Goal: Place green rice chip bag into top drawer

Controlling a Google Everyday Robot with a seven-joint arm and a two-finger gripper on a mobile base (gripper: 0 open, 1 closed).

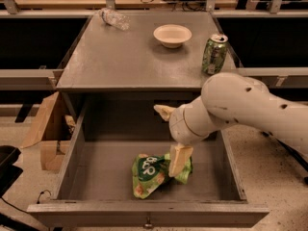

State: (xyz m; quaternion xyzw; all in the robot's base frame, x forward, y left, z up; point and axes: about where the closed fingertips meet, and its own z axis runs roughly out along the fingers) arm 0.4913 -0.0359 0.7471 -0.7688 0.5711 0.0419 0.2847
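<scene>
Low at 6 o'clock, the crinkled glossy green rice chip bag [148, 171] lies in the grey top drawer [98, 173]; the gripper [166, 141], jaws spread, overlaps it.

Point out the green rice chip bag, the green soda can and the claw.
green rice chip bag [147, 170], camera view, on its dark green oval.
green soda can [214, 56], camera view, on its side.
claw [168, 139], camera view, midway between its spread fingertips, inside the top drawer [72, 153].
</scene>
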